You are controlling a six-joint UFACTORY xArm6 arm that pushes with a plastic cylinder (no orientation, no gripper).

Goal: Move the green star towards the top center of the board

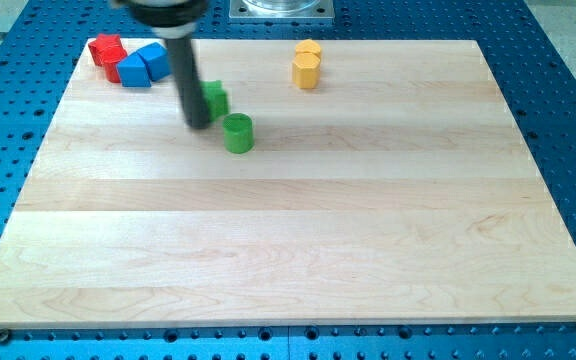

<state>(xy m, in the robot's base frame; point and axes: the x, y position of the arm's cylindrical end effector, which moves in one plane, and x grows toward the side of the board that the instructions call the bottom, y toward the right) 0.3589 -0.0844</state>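
Note:
A green star-like block [214, 100] sits in the upper left part of the wooden board [298, 250], partly hidden by my rod. My tip [198, 125] touches its left lower side. A green cylinder [238, 132] stands just to the right of and below the star, apart from my tip.
Two red blocks [108, 52] and two blue blocks [145, 64] cluster at the view's top left corner. Two yellow blocks [307, 64] stand near the top centre. The robot base [280, 8] is at the top edge. A blue perforated table [568, 100] surrounds the board.

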